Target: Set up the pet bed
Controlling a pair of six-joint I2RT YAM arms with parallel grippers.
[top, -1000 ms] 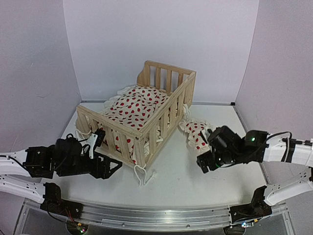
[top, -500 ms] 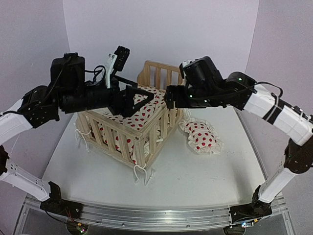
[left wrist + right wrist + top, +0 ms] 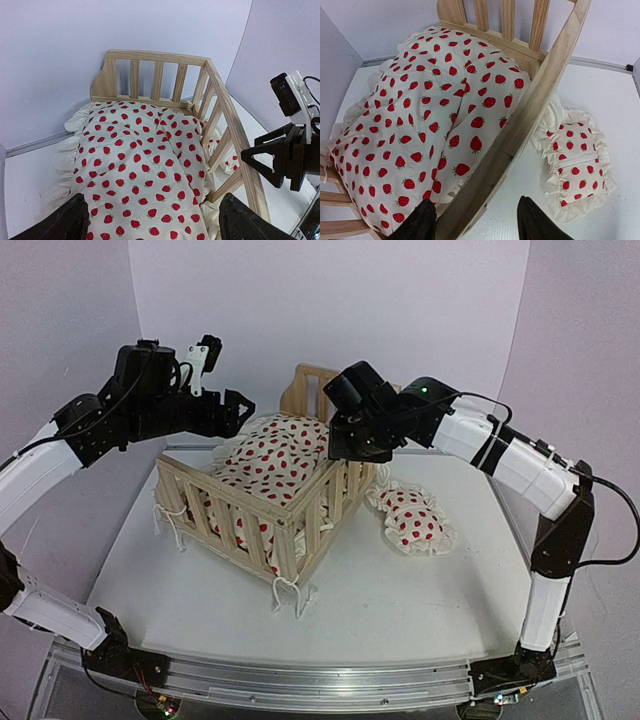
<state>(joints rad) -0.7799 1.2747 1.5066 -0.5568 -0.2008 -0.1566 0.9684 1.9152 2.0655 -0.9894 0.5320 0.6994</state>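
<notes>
The pet bed (image 3: 228,497) is a pine frame with slatted rails, standing mid-table. Its strawberry-dotted ruffled cushion (image 3: 275,455) lies inside, bunched and spilling over the far left side. My left gripper (image 3: 236,406) hovers above the bed's back left, open wide. In the left wrist view the left gripper (image 3: 152,226) frames the cushion (image 3: 140,160) with nothing held. My right gripper (image 3: 346,446) is at the bed's right rail. In the right wrist view the right gripper (image 3: 479,225) stands open astride that rail (image 3: 530,107), with a gap on the outer side.
A small strawberry-dotted pillow (image 3: 412,519) lies on the table right of the bed, also shown in the right wrist view as the pillow (image 3: 576,161). Tie strings (image 3: 290,598) trail off the bed's front corner. Walls close in behind and at both sides.
Both arms rose from low beside the bed to above it. Since then the left gripper drew back left, the right dropped onto the right rail, and its jaws narrowed.
</notes>
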